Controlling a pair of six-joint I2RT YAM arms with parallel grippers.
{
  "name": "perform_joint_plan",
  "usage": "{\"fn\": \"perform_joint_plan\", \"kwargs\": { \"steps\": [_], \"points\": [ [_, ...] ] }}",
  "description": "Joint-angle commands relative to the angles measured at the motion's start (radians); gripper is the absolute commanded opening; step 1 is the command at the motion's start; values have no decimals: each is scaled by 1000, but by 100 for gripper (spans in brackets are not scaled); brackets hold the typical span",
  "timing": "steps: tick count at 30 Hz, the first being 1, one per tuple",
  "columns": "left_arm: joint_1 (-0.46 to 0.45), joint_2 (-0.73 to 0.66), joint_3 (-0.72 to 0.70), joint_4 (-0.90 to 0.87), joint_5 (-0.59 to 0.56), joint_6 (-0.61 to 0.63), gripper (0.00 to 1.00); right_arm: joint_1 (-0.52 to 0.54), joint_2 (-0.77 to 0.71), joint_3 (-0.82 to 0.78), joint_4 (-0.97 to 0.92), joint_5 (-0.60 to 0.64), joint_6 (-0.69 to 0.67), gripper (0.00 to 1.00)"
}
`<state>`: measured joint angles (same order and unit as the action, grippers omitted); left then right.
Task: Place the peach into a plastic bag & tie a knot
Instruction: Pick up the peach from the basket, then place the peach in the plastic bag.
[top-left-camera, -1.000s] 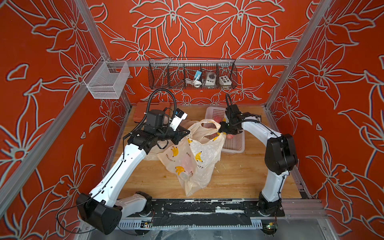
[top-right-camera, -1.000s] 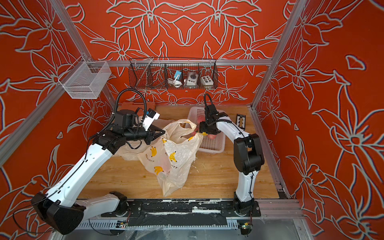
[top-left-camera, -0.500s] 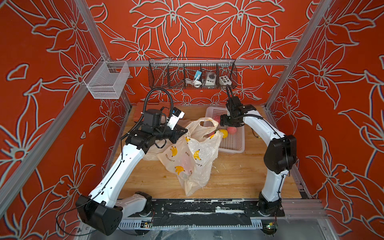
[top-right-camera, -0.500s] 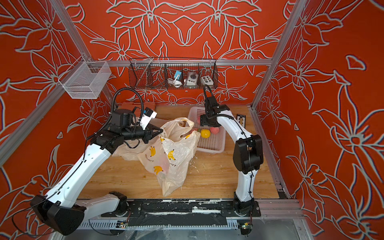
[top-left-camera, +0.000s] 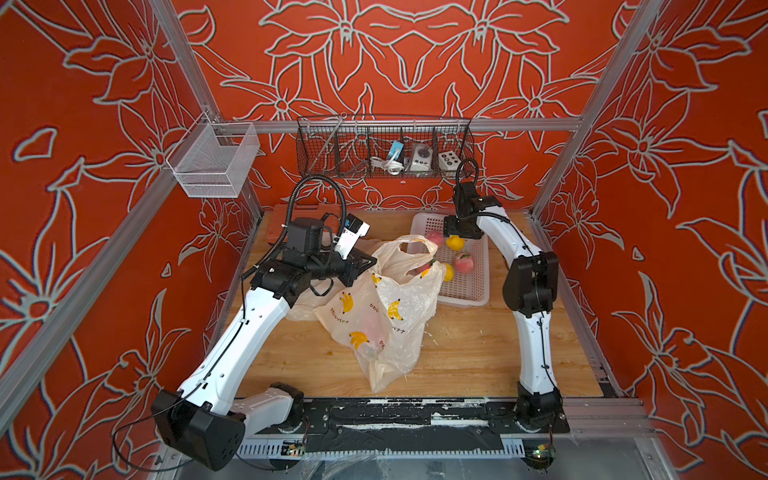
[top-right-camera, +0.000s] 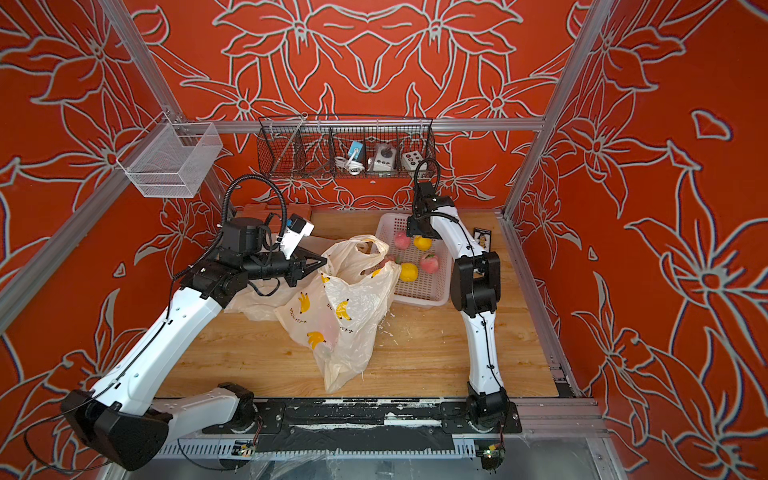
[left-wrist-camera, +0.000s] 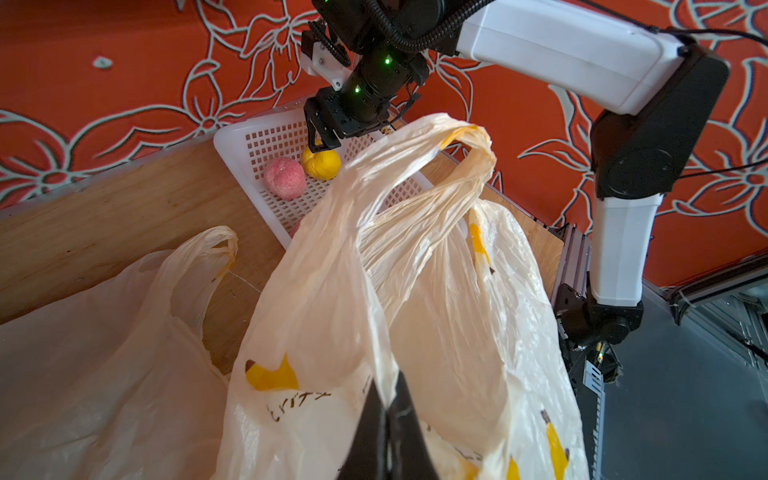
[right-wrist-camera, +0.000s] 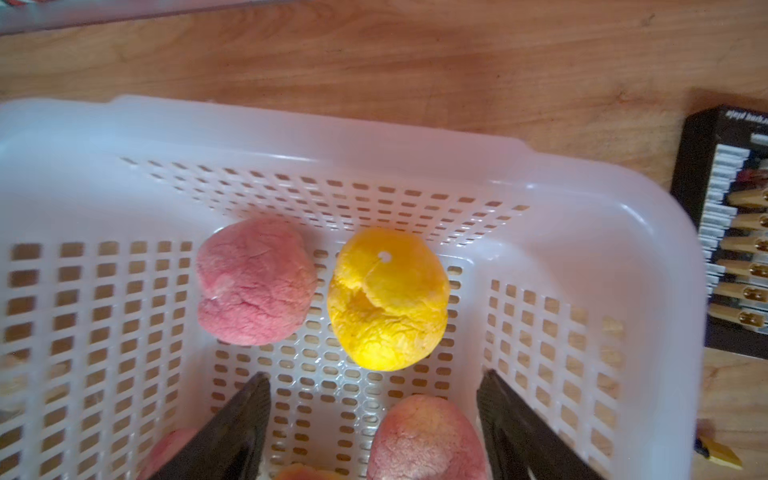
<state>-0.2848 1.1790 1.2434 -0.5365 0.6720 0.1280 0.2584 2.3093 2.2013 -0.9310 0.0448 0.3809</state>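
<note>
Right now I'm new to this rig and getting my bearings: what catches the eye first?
The red floral walls enclose everything. At mid-table the left gripper pinches the banana-print plastic bag. The open right gripper hovers over a white basket at the far right, holding pink peaches and yellow fruit.

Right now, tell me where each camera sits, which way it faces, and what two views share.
Top views: high at the front above the arm bases, facing down and toward the back wall; left arm, right arm, plastic bag and white basket show.
Left wrist: on the left arm, looking past the left gripper, shut on the bag, toward the right arm over the basket.
Right wrist: on the right arm, looking down into the basket past the open right gripper.
Shared: both wrist views show the pink peach beside the yellow fruit.
</note>
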Motion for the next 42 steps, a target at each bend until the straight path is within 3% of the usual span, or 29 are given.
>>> {"fn": "perform_joint_plan", "kwargs": {
  "steps": [1,7,12,15,23,30,34,42],
  "points": [
    [4,-4,-5,21,28,-9,0,-5,79,50,-36,-29,12,81],
    [5,-8,4,14,28,-10,0,-25,153,80,0,-107,44,74],
    [4,-14,2,8,25,-11,0,-27,87,10,44,-150,62,47],
    [4,-12,1,20,20,-17,0,-22,-62,-112,97,-161,75,39],
    [-20,31,23,61,15,-52,0,63,-660,-521,162,-190,71,36],
    [-54,72,47,61,1,-43,0,259,-1083,-747,75,-265,26,32],
    [-90,93,65,68,3,-39,0,373,-1104,-716,90,-357,59,32],
    [-127,66,62,70,-11,-48,0,488,-851,-635,162,-333,43,30]
  ]
}}
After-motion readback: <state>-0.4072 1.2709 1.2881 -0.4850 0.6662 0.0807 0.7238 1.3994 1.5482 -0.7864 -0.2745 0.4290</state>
